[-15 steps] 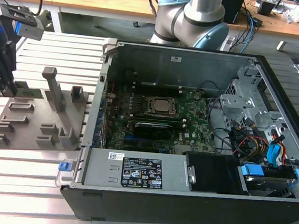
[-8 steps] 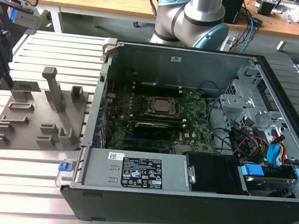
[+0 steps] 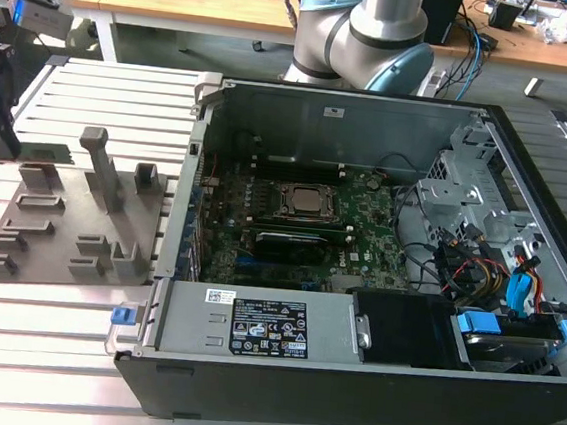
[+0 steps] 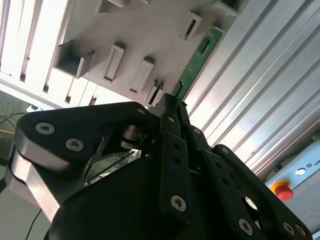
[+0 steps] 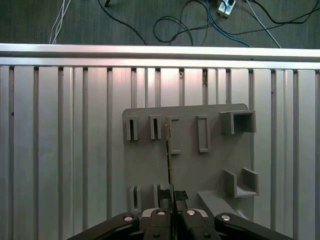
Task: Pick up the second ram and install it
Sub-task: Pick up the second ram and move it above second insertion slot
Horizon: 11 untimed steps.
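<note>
Between the fingers of the tool (image 4: 175, 102) sits the second ram (image 4: 198, 59). The tool is closed on it, gripping the slim green stick by one end, with the rest of the board reaching out ahead of the fingertips. In the first wrist view we see the stick edge-on, a thin line running forward from the tool (image 5: 172, 199) across the grey fixture tray (image 5: 200, 165). The tray lies directly beneath the tool on the slatted tabletop (image 5: 60, 150). We cannot tell whether the stick's lower edge is fully clear of the tray's slots and raised blocks.

Well away from the tool, in the exterior view, the open computer case (image 3: 283, 323) holds the motherboard (image 3: 361, 242) where the stick belongs.

We judge the main risk to be the hold itself. With the stick pinched at one end only, any knock against a tray block could make the long free part pivot or slip in the fingers. A stick that has tilted would then meet its slot crooked and jam, or press on one corner. The tall case walls and the loose cables inside also leave little room for a stick carried out of line.
</note>
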Available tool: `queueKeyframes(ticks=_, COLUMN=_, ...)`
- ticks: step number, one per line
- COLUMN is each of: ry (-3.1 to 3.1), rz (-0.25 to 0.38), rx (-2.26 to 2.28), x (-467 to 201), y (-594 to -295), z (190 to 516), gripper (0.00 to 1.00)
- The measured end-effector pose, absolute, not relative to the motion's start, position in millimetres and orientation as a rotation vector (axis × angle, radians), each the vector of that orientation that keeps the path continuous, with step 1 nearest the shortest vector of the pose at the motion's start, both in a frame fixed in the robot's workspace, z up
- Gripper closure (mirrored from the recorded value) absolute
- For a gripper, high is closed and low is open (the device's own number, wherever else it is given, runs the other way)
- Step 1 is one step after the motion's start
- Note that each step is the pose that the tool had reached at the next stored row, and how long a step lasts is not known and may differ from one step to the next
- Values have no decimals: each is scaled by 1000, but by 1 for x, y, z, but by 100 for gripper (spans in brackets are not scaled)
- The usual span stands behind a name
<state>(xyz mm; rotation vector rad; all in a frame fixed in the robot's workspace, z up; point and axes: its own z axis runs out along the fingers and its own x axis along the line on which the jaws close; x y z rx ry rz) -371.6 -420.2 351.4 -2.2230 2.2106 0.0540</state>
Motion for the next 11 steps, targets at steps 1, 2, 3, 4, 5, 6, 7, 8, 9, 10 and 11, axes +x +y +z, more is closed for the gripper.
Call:
queueKeyframes(ticks=1, ry=2211, rz=54, rx=-2223, x=-372, y=-420, z=355, gripper=86)
queueKeyframes(ticks=2, ry=2211, rz=54, rx=-2223, x=-372, y=-420, z=358, gripper=86)
queueKeyframes(ticks=3, ry=2211, rz=54, rx=-2223, x=-372, y=-420, z=362, gripper=86)
queueKeyframes(ticks=4, ry=2211, rz=54, rx=-2223, x=-372, y=-419, z=367, gripper=86)
queueKeyframes(ticks=5, ry=2211, rz=54, rx=-2223, x=-372, y=-419, z=370, gripper=86)
queueKeyframes(ticks=6, ry=2211, rz=54, rx=-2223, x=-372, y=-419, z=372, gripper=86)
queueKeyframes(ticks=7, ry=2211, rz=54, rx=-2223, x=-372, y=-419, z=377, gripper=86)
queueKeyframes(ticks=8, ry=2211, rz=54, rx=-2223, x=-372, y=-419, z=382, gripper=86)
queueKeyframes(ticks=9, ry=2211, rz=54, rx=-2223, x=-372, y=-419, z=387, gripper=86)
queueKeyframes(ticks=10, ry=2211, rz=54, rx=-2223, x=-372, y=-418, z=392, gripper=86)
queueKeyframes(ticks=11, ry=2211, rz=54, rx=-2223, x=-372, y=-418, z=396, gripper=86)
